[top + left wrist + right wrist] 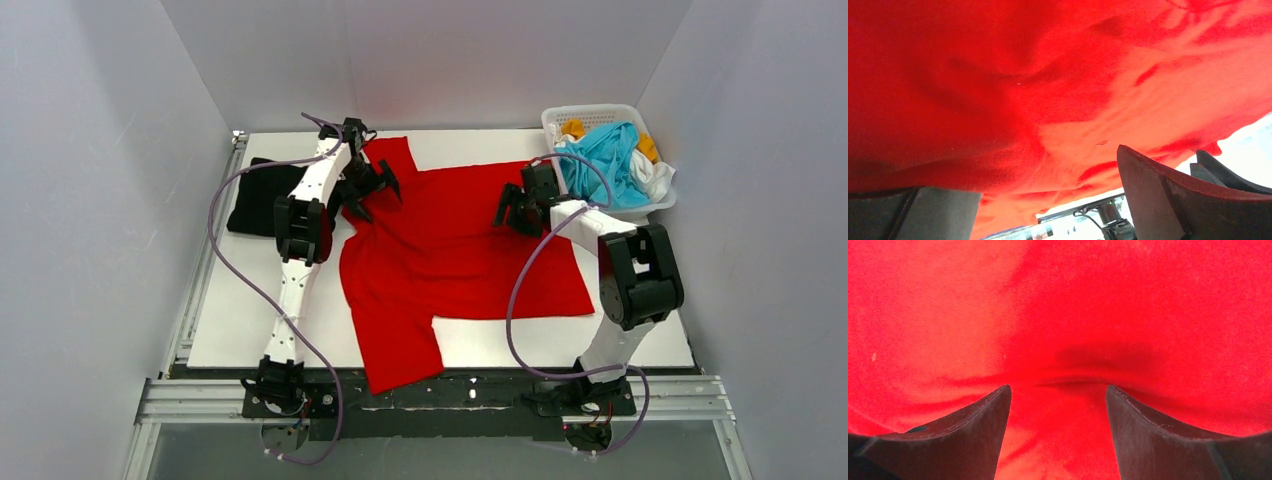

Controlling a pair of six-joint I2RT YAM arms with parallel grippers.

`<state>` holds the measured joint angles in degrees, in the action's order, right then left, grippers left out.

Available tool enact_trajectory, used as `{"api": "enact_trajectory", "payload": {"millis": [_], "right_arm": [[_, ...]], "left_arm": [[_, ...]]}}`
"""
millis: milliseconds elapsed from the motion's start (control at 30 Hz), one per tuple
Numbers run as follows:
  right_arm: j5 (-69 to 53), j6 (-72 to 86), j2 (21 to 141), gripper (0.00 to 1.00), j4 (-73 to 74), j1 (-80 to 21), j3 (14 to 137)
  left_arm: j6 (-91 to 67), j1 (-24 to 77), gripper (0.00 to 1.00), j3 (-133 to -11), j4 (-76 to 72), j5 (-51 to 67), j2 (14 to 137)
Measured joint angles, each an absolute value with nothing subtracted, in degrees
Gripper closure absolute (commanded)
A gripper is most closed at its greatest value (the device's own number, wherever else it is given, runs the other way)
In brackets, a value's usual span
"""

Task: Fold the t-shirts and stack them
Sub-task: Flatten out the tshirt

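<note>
A bright red t-shirt point(450, 250) lies spread on the white table point(250, 320). One part of it hangs over the front edge. My left gripper point(372, 185) is open on the shirt's far left part, near a sleeve. In the left wrist view the red cloth point(1048, 75) fills the frame above the wide-apart fingers point(1158, 185). My right gripper point(518, 212) is open, low over the shirt's far right part. In the right wrist view red cloth point(1058, 315) with a small crease lies between the fingers point(973, 430). A folded black t-shirt point(255, 195) lies at the left, partly under my left arm.
A white lattice basket point(560, 117) stands at the back right corner, holding a cyan shirt point(608, 160), a white one point(652, 178) and an orange-yellow one point(574, 128). Grey walls enclose the table on three sides. A metal frame rail point(440, 395) runs along the near edge.
</note>
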<state>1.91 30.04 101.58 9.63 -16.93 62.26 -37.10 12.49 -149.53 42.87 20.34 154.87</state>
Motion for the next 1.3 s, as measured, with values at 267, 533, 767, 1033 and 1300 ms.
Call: {"api": "enact_trajectory", "payload": {"millis": [267, 533, 767, 1033, 1300], "right_arm": [[3.27, 28.38, 84.71, 0.17, 16.56, -16.93, 62.57], [9.32, 33.21, 64.4, 0.09, 22.41, -16.62, 50.85], [15.9, 36.1, 53.89, 0.08, 29.74, -14.33, 41.32], [20.51, 37.67, 44.66, 0.08, 29.52, -12.93, 34.59], [20.73, 40.1, 45.74, 0.09, 29.43, -12.8, 33.19]], "left_arm": [[-32.53, 13.72, 0.02, -131.96, 33.93, 20.62, 139.52], [-29.58, 23.57, 0.0, -95.37, 30.65, 10.68, 95.57], [-35.57, 40.27, 0.0, -60.8, 31.22, 2.59, 69.28], [-49.04, 54.26, 0.01, -36.8, 25.5, -1.08, 50.39], [-52.31, 57.39, 0.1, -34.04, 12.1, -3.14, 58.37]]}}
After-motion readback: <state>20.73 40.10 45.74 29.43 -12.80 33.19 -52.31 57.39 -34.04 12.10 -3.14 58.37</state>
